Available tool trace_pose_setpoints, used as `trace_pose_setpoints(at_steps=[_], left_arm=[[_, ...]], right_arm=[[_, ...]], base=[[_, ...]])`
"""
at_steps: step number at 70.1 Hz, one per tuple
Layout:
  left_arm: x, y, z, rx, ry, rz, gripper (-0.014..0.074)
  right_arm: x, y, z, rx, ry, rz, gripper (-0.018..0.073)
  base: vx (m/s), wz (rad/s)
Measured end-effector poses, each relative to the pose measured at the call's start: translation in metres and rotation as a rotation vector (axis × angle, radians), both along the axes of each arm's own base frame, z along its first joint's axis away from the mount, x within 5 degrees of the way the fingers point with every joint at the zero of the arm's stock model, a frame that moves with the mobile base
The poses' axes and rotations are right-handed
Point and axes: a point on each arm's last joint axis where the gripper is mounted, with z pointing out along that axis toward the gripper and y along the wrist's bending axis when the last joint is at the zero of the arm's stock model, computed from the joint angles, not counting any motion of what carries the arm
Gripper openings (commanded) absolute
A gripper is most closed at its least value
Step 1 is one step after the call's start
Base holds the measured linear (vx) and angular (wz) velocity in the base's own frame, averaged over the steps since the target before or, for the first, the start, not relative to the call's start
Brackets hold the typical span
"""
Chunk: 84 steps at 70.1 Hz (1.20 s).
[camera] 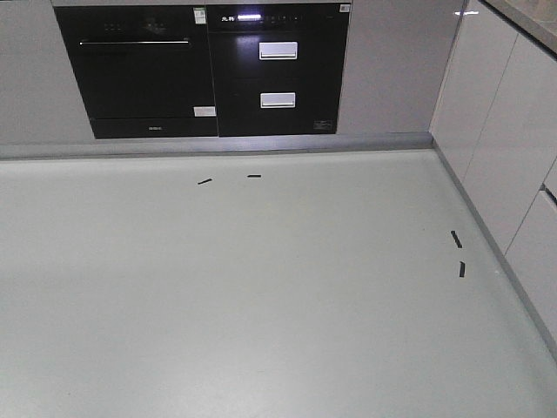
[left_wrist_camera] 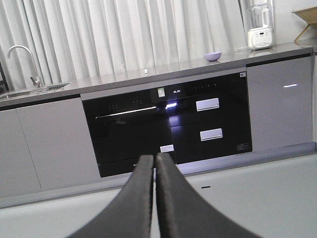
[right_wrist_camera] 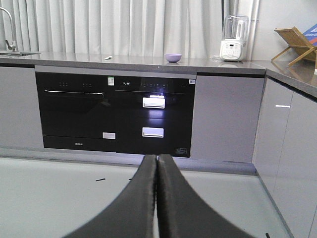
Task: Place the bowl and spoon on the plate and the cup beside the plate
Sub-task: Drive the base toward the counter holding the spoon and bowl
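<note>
A lavender bowl (left_wrist_camera: 213,56) stands far off on the grey countertop (left_wrist_camera: 124,79), above the ovens; the right wrist view also shows the bowl (right_wrist_camera: 173,57) there. A small pale object (right_wrist_camera: 108,58) lies on the counter to its left, too small to tell if it is the spoon. The plate and the cup are out of view. My left gripper (left_wrist_camera: 154,157) is shut with nothing in it, held high over the pale floor and pointing at the ovens. My right gripper (right_wrist_camera: 157,156) is likewise shut and empty. Neither gripper appears in the front view.
Two black built-in ovens (camera: 204,70) sit in the grey cabinet front. White cabinets (camera: 513,157) line the right side. Black tape marks (camera: 456,239) lie on the floor. A white blender (right_wrist_camera: 234,38), a wooden rack (right_wrist_camera: 297,42) and a faucet (left_wrist_camera: 25,62) are on the counter.
</note>
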Motion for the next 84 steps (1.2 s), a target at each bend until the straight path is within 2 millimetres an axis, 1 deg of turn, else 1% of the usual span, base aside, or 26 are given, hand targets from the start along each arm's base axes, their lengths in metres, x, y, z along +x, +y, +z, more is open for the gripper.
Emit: trace_pose_setpoints(at_steps=[84], left_arm=[[0.0000,0.0000,0.0000,0.000,0.000,0.000,-0.0006]], right_arm=[[0.0000,0.0000,-0.0001,0.000,0.001,0.000,-0.0009]], base=[[0.01,-0.01]])
